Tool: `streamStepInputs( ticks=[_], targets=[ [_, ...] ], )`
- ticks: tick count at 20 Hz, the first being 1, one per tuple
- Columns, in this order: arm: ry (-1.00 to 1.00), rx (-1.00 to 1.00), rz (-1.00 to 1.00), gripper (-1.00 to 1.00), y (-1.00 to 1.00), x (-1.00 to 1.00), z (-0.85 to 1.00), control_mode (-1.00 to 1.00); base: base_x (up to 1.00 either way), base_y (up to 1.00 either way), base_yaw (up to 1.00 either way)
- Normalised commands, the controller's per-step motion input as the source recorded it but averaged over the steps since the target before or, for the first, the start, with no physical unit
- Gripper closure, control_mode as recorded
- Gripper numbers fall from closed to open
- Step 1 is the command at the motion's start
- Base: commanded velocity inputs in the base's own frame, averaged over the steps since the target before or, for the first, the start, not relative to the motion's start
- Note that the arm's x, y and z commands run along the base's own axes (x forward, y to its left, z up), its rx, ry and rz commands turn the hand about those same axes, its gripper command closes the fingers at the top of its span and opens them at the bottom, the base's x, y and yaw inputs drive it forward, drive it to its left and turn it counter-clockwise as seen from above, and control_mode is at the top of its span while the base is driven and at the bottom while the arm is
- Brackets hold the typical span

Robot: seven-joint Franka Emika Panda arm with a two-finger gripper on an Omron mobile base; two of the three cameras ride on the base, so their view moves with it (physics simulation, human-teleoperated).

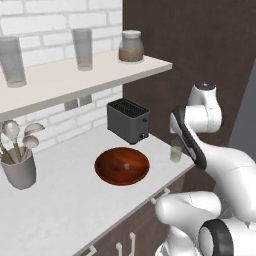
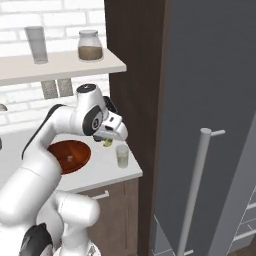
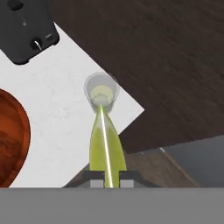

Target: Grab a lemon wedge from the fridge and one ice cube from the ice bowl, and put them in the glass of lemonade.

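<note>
A pale, white-speckled kitchen counter (image 1: 70, 200) runs along a white brick wall and ends against a dark brown cabinet side; on it stand a grey utensil cup (image 1: 19, 170) holding spoons at the left, a wide reddish-brown wooden ice bowl (image 1: 122, 166) near the middle with a tiny pale ice cube (image 1: 127, 166) inside, a dark grey toaster (image 1: 128, 120) behind the bowl by the wall, and a small clear glass of lemonade (image 2: 122, 155) near the counter's right front corner. Above it, a white wall shelf (image 1: 65, 80) carries two tall clear grey glasses (image 1: 12, 61) and a lidded glass jar (image 1: 131, 47) with brown contents at its right end.
</note>
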Motion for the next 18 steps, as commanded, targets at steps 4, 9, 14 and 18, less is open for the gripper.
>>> streamStepInputs(
  ticks=[4,9,14,18],
  targets=[
    [0.12,-0.02,-0.05,1.0,0.01,0.24,-0.07,-1.0,0.0,0.0,0.0],
    [0.01,0.0,0.0,1.0,0.03,0.02,-0.19,-1.0,0.0,0.0,0.0],
    [0.0,0.0,0.0,1.0,0.0,0.02,-0.28,-1.0,0.0,0.0,0.0],
    [-0.09,0.0,0.0,1.0,0.0,0.0,-0.4,-1.0,0.0,0.0,0.0]
  ],
)
